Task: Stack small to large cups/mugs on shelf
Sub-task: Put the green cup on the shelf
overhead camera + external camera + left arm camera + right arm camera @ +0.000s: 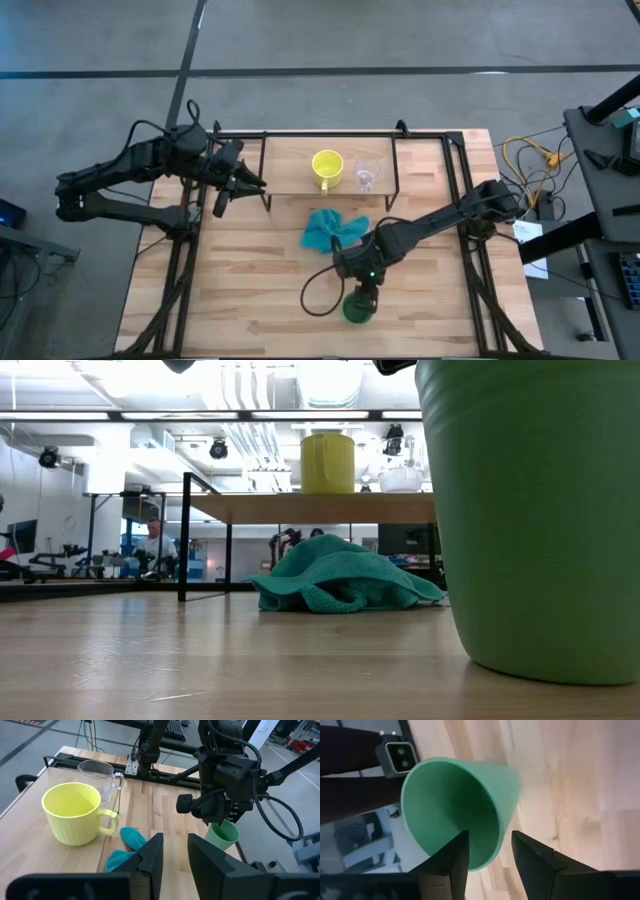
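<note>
The green cup [359,308] stands upright on the table near its front edge. My right gripper [490,834] is open just above it, pointing steeply down; one finger stands over the cup's mouth [455,795], the other outside its rim. The yellow mug [327,167] and the clear glass cup [367,175] stand side by side on the wooden shelf [290,170] at the back. My left gripper [175,852] waits open and empty in the air by the shelf's left end.
A crumpled teal cloth [330,228] lies on the table between the shelf and the green cup. A black cable [318,296] loops left of the cup. A small camera [400,752] sits at the front edge beside the cup. Bare wood lies to the left.
</note>
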You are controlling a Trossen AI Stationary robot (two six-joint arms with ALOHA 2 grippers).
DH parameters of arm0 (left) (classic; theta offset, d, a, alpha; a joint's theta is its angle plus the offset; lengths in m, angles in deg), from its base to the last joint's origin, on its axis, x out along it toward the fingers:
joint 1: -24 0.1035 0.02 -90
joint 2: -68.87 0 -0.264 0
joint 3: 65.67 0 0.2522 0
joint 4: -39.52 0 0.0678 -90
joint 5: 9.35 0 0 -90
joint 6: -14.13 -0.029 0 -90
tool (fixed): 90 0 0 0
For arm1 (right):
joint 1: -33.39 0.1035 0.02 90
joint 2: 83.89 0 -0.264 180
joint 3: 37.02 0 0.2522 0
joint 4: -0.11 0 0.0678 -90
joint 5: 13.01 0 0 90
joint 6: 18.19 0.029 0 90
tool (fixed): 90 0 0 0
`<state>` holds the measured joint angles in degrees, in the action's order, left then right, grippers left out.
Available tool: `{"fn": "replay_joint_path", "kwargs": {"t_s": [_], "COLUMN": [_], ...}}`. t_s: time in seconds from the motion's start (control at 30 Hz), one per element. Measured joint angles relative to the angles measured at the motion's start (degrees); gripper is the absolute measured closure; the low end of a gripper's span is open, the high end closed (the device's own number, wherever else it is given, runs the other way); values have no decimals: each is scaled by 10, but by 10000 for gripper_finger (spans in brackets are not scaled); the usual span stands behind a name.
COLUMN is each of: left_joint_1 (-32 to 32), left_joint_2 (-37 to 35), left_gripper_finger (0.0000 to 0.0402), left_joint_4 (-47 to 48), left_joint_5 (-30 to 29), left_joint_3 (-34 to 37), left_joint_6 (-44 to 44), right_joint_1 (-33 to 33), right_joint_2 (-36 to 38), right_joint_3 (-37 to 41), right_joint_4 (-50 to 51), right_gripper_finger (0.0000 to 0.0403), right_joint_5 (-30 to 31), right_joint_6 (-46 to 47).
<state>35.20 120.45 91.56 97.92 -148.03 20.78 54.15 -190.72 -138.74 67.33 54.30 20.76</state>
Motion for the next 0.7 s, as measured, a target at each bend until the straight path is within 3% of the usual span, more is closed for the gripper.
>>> {"fn": "replay_joint_path", "kwargs": {"t_s": [0.23, 0.7], "left_joint_1": [0, 0], "left_joint_2": [0, 0], "left_gripper_finger": [327, 327], "left_joint_4": [-1, -3], "left_joint_5": [0, 1], "left_joint_3": [0, 0], "left_joint_6": [1, 5], "right_joint_1": [0, -1], "right_joint_2": [1, 0], "right_joint_3": [0, 0], "right_joint_4": [-1, -47], "right_gripper_finger": [286, 388], "right_joint_5": [51, 68], "right_joint_6": [-8, -35]}}
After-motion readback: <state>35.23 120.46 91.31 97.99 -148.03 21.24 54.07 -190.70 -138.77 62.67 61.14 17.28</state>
